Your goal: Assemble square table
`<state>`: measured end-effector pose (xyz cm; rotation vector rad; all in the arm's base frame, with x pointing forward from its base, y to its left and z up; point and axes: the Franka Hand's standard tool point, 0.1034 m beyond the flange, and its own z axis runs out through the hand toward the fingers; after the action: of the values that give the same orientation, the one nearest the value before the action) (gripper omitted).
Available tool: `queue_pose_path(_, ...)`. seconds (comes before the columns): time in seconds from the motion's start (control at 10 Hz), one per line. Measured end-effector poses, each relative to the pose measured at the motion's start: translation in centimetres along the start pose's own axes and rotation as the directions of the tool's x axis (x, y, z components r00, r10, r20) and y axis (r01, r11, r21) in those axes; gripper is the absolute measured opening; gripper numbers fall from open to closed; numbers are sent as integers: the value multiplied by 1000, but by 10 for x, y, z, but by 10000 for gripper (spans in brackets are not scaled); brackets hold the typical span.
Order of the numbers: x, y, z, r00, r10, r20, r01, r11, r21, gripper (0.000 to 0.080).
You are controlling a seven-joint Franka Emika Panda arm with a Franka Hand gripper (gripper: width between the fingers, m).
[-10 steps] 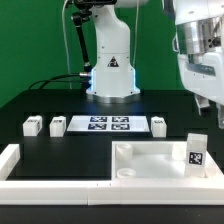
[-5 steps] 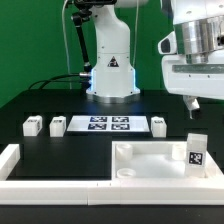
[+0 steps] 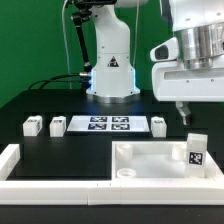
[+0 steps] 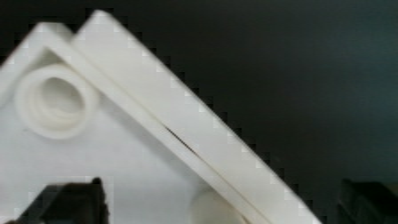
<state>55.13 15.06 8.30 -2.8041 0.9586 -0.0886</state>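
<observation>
No words legible; triangle sign (image 3: pixel 113 66) on the robot base (image 3: pixel 112 86), patterned tag (image 3: pixel 195 156) on a leg (image 3: pixel 196 142).

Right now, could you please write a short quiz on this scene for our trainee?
1. True or false: the hand grips a leg.
2. How many legs stand to the exterior view's left of the marker board? A one, B two, C three.
3. Fill in: in the wrist view, the top's corner shows a round ____.
Key: 1 false, the hand is open and empty; 2 B; 3 hole.
</observation>
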Motion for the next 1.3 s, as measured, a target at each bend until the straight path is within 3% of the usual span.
queue_pose_path(0.2, -19, 34, 11, 983, -182, 11, 182, 983, -33, 648)
queue_pose_path(0.3, -29, 41, 13, 972, -235, 10, 236, 971, -48, 648)
queue_pose_path(0.4, -37, 41, 16, 946, -323, 6, 323, 944, -65, 648)
queue_pose_path(0.9, -34, 46, 17, 816, -578, 27, 578, 813, -69, 648)
queue_pose_path(1.1, -53, 77, 24, 736, -671, 90, 676, 732, -78, 648)
queue_pose_path(1.3, -72, 114, 25, 741, -656, 147, 670, 737, -89, 648)
